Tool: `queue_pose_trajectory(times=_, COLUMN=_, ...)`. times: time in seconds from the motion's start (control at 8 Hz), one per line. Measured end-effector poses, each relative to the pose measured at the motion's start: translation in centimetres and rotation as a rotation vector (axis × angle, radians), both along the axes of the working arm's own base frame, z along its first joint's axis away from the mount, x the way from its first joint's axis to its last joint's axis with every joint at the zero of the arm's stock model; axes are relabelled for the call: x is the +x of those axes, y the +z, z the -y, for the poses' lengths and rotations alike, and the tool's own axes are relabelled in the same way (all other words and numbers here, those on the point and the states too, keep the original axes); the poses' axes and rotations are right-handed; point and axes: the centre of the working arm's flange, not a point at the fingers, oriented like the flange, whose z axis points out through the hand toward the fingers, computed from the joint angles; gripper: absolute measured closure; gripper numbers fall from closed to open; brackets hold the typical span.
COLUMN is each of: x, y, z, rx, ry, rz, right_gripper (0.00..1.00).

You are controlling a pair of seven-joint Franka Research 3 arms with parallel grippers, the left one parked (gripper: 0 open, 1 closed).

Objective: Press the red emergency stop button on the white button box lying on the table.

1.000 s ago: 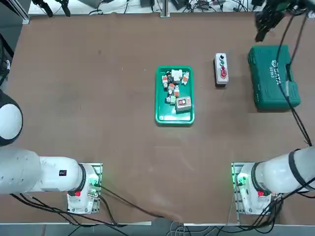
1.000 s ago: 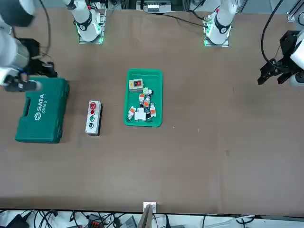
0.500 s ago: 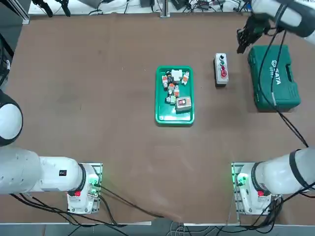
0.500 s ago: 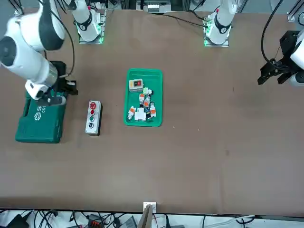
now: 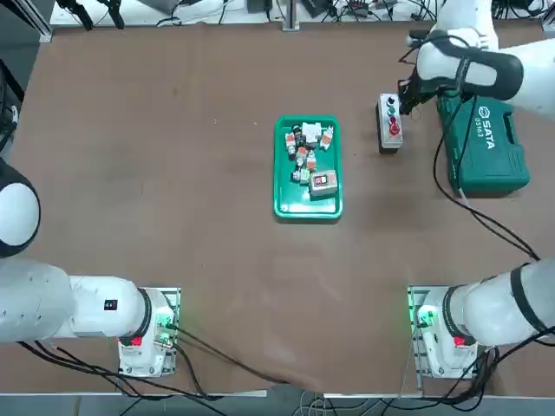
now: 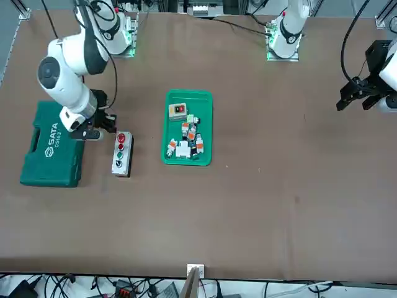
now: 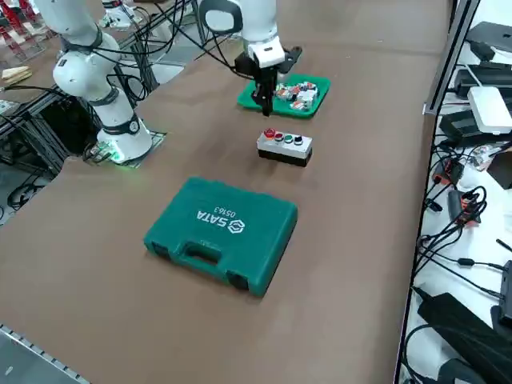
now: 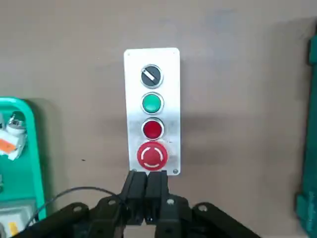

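The white button box (image 5: 389, 115) lies on the brown table (image 5: 173, 173) between the green tray and the green case. In the right wrist view the box (image 8: 151, 64) carries a row of buttons: a dark selector, a green one, a small red one, and the large red emergency stop button (image 8: 151, 155) at the end nearest my fingers. My right gripper (image 8: 148, 184) is shut, fingers pressed together with nothing between them, tips just short of the stop button's end. From the side the gripper (image 7: 266, 106) hangs above the box (image 7: 285, 150), over its red button (image 7: 270, 134) end.
A green tray (image 5: 308, 211) of small parts lies left of the box. A closed green case (image 5: 482, 139) lies right of it, under the arm's cable. Cables run along the table's far edge.
My right arm has moved a little leftward and mostly down to the button box. The box, tray and case have not moved.
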Motion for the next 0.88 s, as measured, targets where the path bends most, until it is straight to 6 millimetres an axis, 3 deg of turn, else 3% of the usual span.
queue_pose_trajectory(times=0.38, x=-0.3, y=-3.0, z=-1.1, rx=-0.012, ry=-0.021, rz=-0.031, right_gripper=0.99)
queue_pose_trajectory(times=0.88, x=-0.1, y=-4.8, z=-1.1, rx=-0.019, ry=-0.036, rz=-0.043, right_gripper=0.99)
